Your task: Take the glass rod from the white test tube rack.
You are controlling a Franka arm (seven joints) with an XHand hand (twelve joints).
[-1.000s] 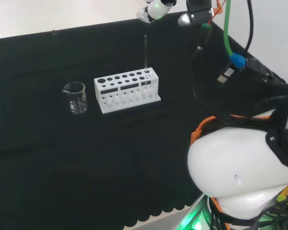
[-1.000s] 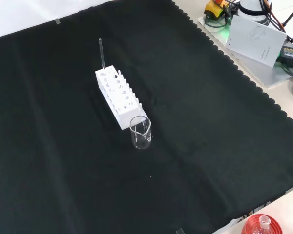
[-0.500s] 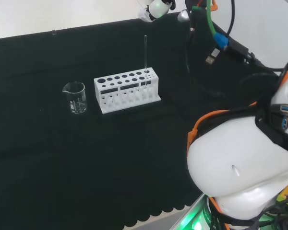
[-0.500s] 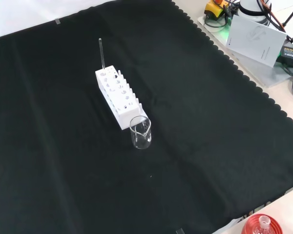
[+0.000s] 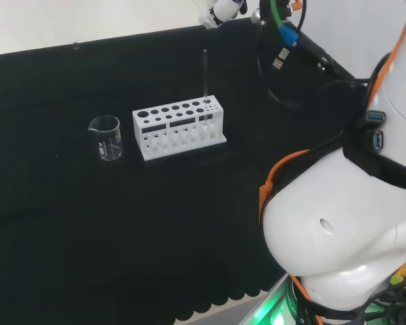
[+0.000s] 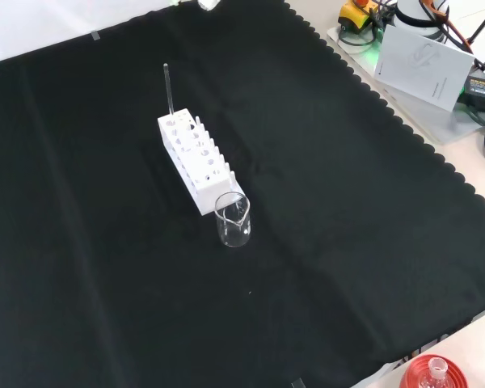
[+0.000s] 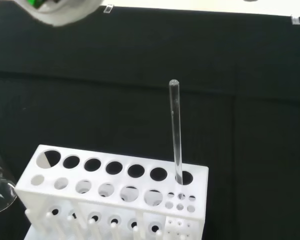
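A clear glass rod (image 5: pixel 205 74) stands upright in an end hole of the white test tube rack (image 5: pixel 179 128), at the rack's right end in the head view. The front view shows the rod (image 6: pixel 169 89) at the far end of the rack (image 6: pixel 196 158). A white part of the hand (image 5: pixel 220 10) sits at the head view's top edge, above and beyond the rod and apart from it. A small piece of the hand (image 6: pixel 208 4) also shows at the front view's top edge. The wrist view looks down on the rod (image 7: pixel 176 135) and rack (image 7: pixel 115 195), with a blurred part of the hand (image 7: pixel 60 10) nearby.
A small glass beaker (image 5: pixel 106 137) stands just left of the rack in the head view, in front of it in the front view (image 6: pixel 234 220). The arm's white links (image 5: pixel 338 237) and cables (image 5: pixel 284 54) rise at the right. A booklet (image 6: pixel 424 56) lies off the cloth.
The arm's links have swung and the hand has shifted toward the head view's top edge; a bit of it now shows in the front view. Rod, rack and beaker have not moved.
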